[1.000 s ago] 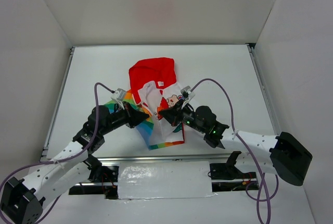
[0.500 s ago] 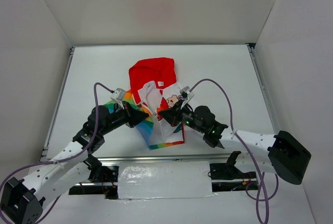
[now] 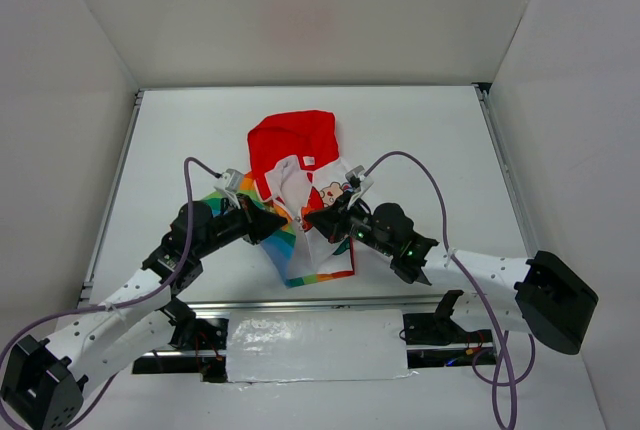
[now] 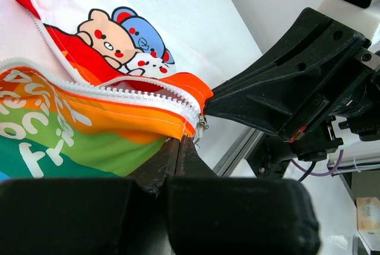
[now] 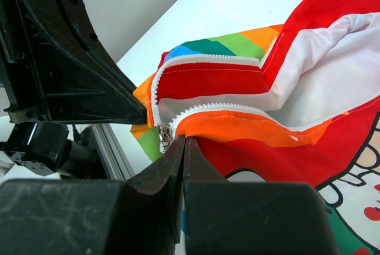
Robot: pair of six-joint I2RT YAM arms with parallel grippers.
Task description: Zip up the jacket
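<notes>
The jacket lies in the middle of the table, red hood away from me, front open above the hem. My left gripper is shut on the rainbow side's orange bottom edge. My right gripper is shut on the orange hem of the animal-print side. The two tips nearly meet. The small metal zipper slider hangs at the bottom of the white teeth, just beside both tips, and shows again in the right wrist view.
A metal rail runs along the table's near edge, close behind both grippers. White walls enclose the table on three sides. Purple cables loop over each arm. A shiny taped patch sits between the arm bases.
</notes>
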